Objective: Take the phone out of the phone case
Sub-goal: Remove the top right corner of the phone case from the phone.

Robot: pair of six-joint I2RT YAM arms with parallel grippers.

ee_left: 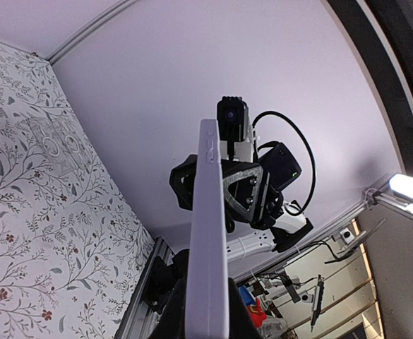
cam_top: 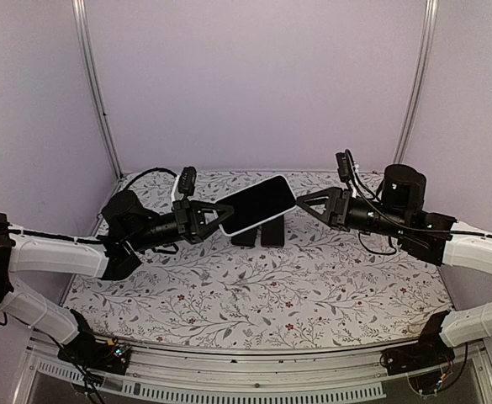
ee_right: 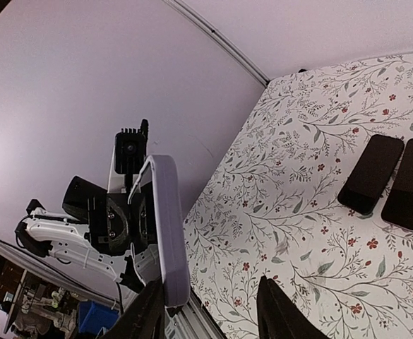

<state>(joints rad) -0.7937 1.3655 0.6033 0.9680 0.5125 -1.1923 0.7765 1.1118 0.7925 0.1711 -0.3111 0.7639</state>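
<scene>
I am holding the thin, clear, pale lavender phone case [ee_left: 209, 212] up in the air, with the black glossy slab of the phone [cam_top: 260, 202] seated in it, so that both ends are reachable. My left gripper [cam_top: 215, 220] is clenching the case's left end and acting as the anchor. My right gripper [cam_top: 299, 207] is sitting at the case's opposite end with its jaws apart. One finger [ee_right: 153, 311] is just beside the case's rim and the other is clear of it, so nothing is pinched there. I judge that this end needs a grip on the rim to peel it back. Two other black glossy phones [ee_right: 370, 174] are lying flat on the floral tablecloth [cam_top: 254, 295] below the case, out of the way.
</scene>
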